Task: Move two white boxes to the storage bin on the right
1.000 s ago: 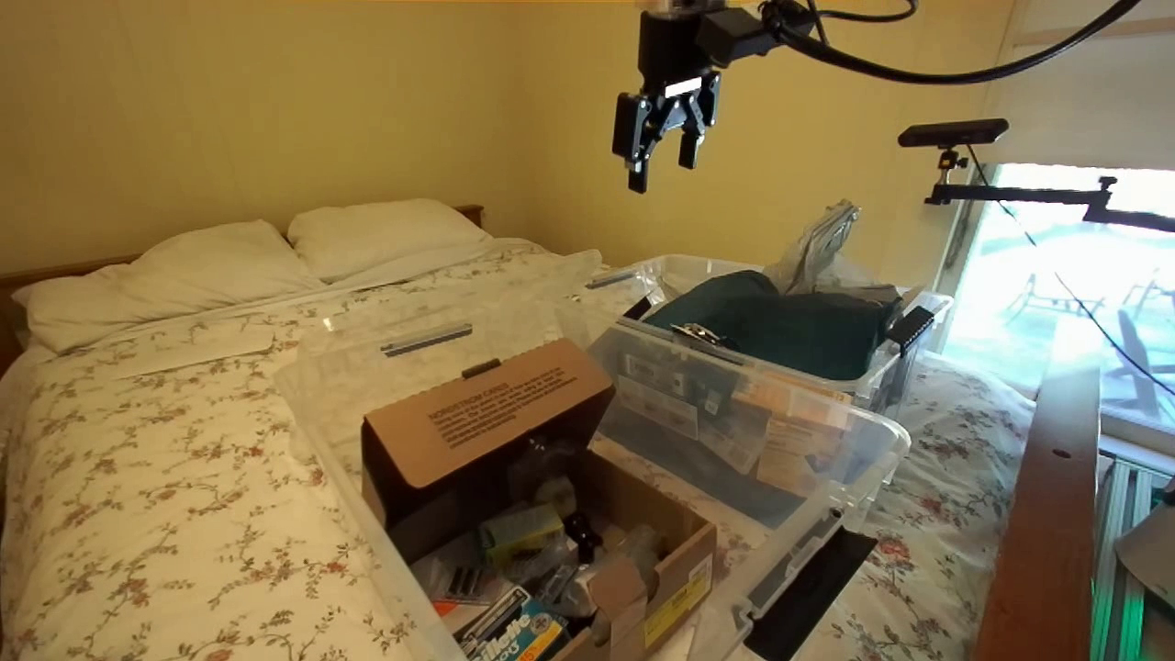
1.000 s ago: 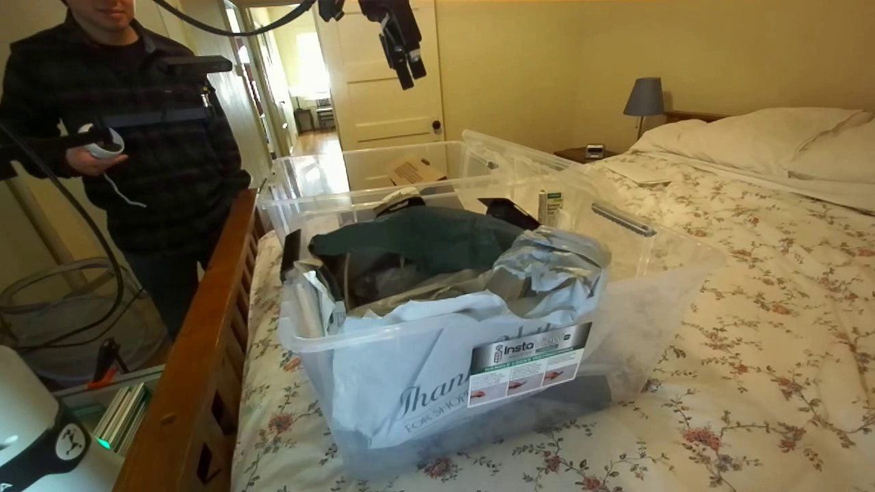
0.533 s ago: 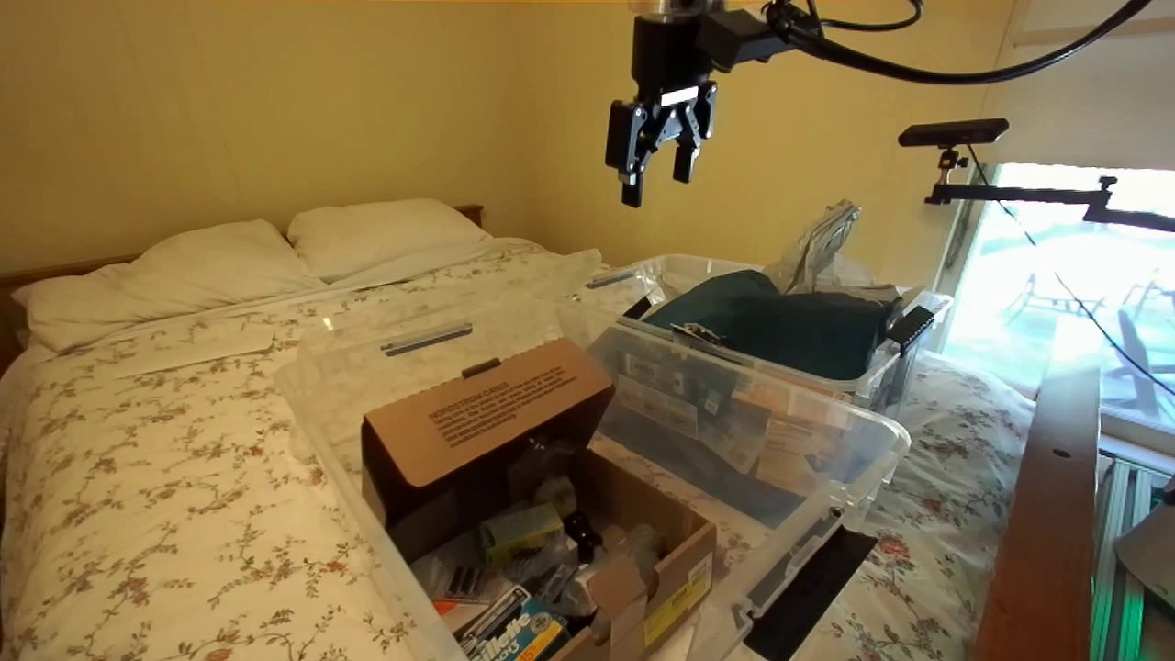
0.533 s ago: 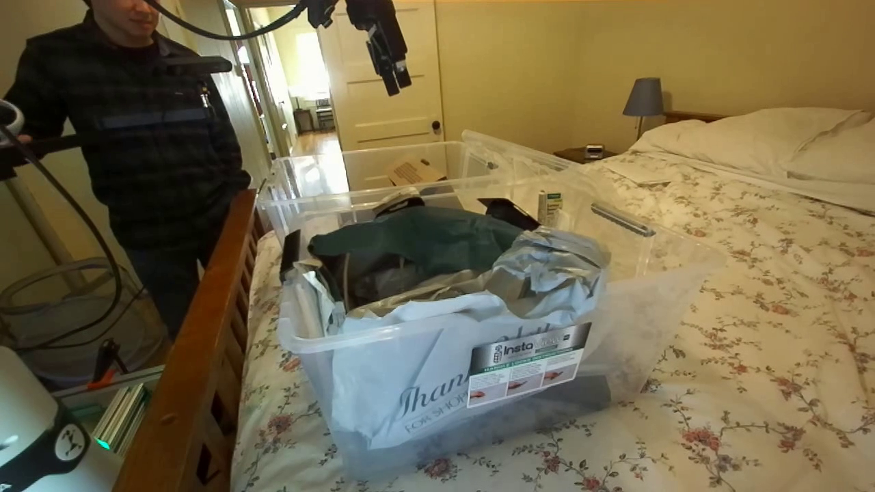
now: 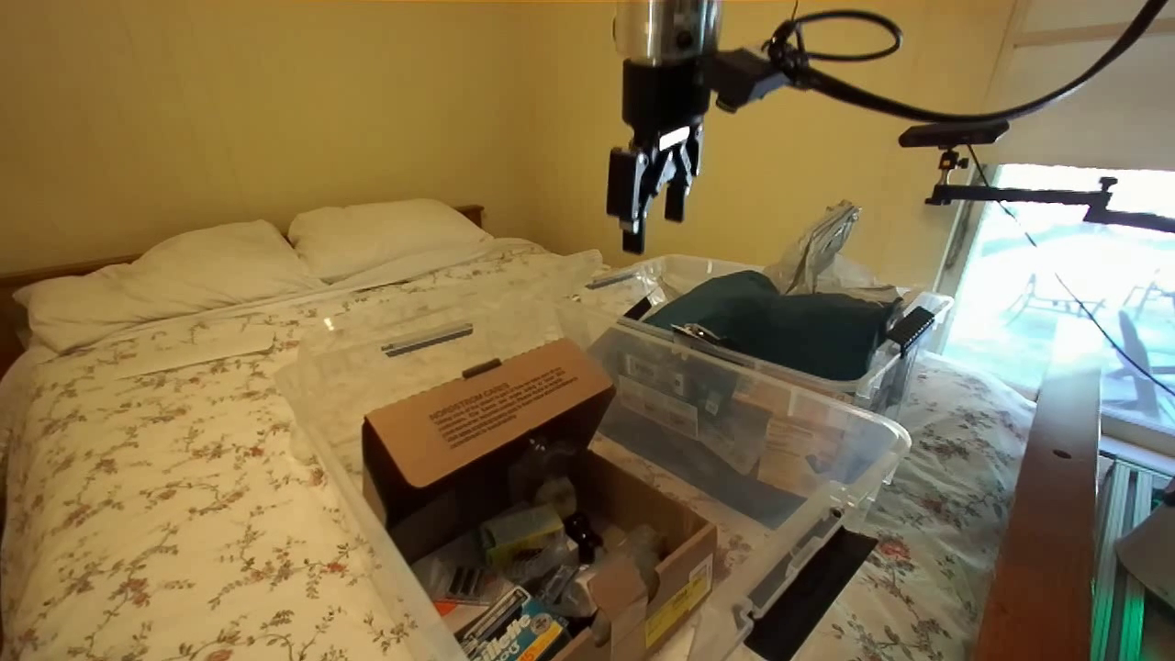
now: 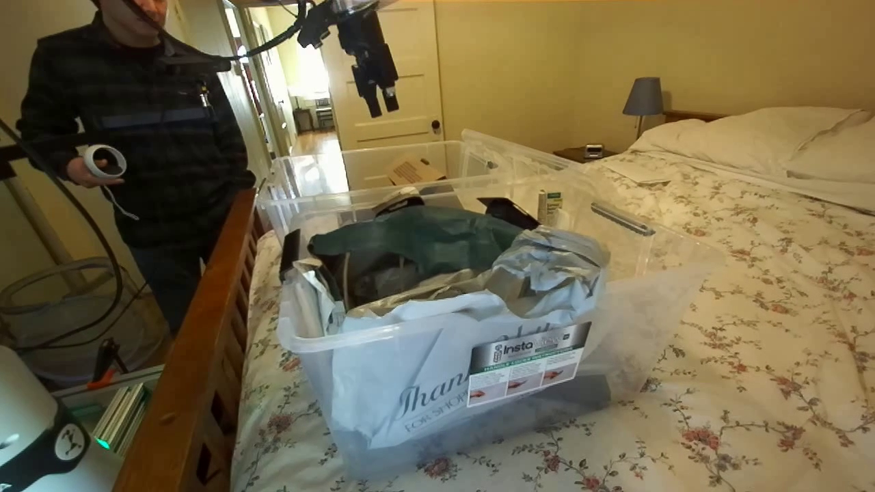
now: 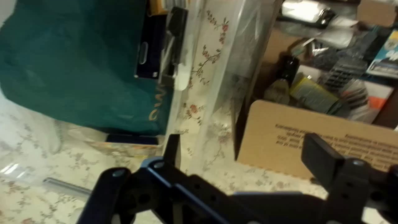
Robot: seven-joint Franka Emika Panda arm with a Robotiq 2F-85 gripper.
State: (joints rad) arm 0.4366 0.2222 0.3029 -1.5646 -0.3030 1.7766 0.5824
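My gripper point(image 5: 655, 225) hangs open and empty in the air, fingers pointing down. In the wrist view its fingers point(image 7: 321, 158) stand wide apart above the strip between two clear tubs. The storage bin point(image 6: 307, 344), right in an exterior view, is crammed with a teal bag point(image 5: 780, 330) and a pale printed mailer point(image 6: 383, 389). Beside it, a clear tub point(image 5: 889, 439) holds an open brown cardboard box point(image 7: 298, 137) with small packages inside. A small white and green carton point(image 6: 551, 205) shows through clear plastic; I cannot tell whether it is one of the white boxes. No others stand out.
Clear hinged lids lie folded out over the flowered bed point(image 5: 184, 459). The wooden footboard point(image 6: 191, 342) runs along one side. A camera on a bracket point(image 5: 953, 133) juts in near the arm's cable point(image 5: 918, 110). Behind the footboard stands a person point(image 6: 143, 137).
My gripper has come down in both exterior views and shifted slightly left in the second, staying open. The person's hand with the white controller has moved. The tubs and their contents have stayed put.
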